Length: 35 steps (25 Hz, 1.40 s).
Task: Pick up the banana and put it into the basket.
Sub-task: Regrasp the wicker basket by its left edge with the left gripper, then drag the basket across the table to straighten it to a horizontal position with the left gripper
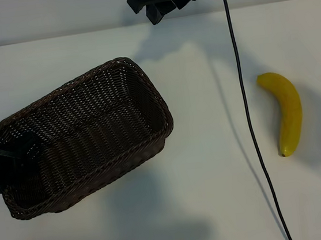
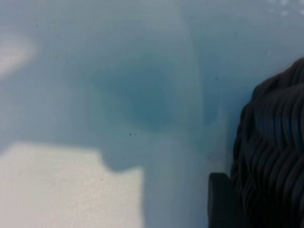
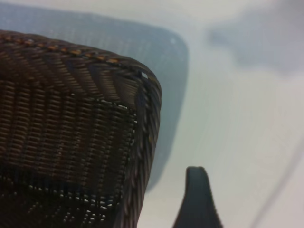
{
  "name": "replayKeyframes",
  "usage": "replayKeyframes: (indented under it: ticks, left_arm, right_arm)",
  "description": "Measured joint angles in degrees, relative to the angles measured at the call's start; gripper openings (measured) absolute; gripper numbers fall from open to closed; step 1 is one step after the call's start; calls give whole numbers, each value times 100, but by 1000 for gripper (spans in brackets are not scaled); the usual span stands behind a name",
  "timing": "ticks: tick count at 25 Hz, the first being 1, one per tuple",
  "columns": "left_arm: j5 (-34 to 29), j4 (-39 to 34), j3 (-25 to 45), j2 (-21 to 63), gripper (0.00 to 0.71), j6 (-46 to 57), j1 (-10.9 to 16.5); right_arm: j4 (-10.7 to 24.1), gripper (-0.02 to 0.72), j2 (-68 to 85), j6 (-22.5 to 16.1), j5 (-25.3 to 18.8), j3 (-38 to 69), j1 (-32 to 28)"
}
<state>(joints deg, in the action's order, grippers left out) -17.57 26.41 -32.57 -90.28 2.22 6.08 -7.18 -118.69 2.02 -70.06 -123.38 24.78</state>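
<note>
Smooth white table (image 1: 217,206). Rectangular dark brown woven wicker basket (image 1: 92,133), rounded corners, sloping sides. Curved, smooth yellow banana (image 1: 287,111): lies well right of basket, well apart from both pincers. Right gripper (image 1: 157,10): hangs beyond basket's far corner, spread. Left gripper (image 1: 4,152): sits at basket's left end; spread or pinching, cannot tell.

Lab-style test bench: bare white tabletop (image 1: 161,224), loose black cable (image 1: 247,116) across it, plain pale wall behind.

White tabletop (image 1: 176,211), soft shadows
</note>
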Motion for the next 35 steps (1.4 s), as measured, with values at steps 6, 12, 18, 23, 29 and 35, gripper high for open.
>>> replayKeyframes:
  ticks: [6, 12, 18, 23, 29, 35]
  left_arm:
    - [-324, 282, -173, 8, 398, -396, 0]
    - [-931, 332, -523, 290, 384, -730, 0]
    - [-1443, 245, -941, 512, 370, -825, 0]
    - [-1642, 214, -1243, 583, 370, -844, 0]
    - [-1713, 219, -1298, 595, 370, -889, 0]
    - [-1622, 599, -1298, 595, 370, -1203, 0]
  right_arm:
    - [-6, 510, 0, 0, 0, 0, 0]
    - [-11, 510, 0, 0, 0, 0, 0]
    - [-27, 510, 0, 0, 0, 0, 0]
    - [-27, 510, 0, 0, 0, 0, 0]
    - [-38, 510, 0, 0, 0, 0, 0]
    - [-57, 510, 0, 0, 0, 0, 0]
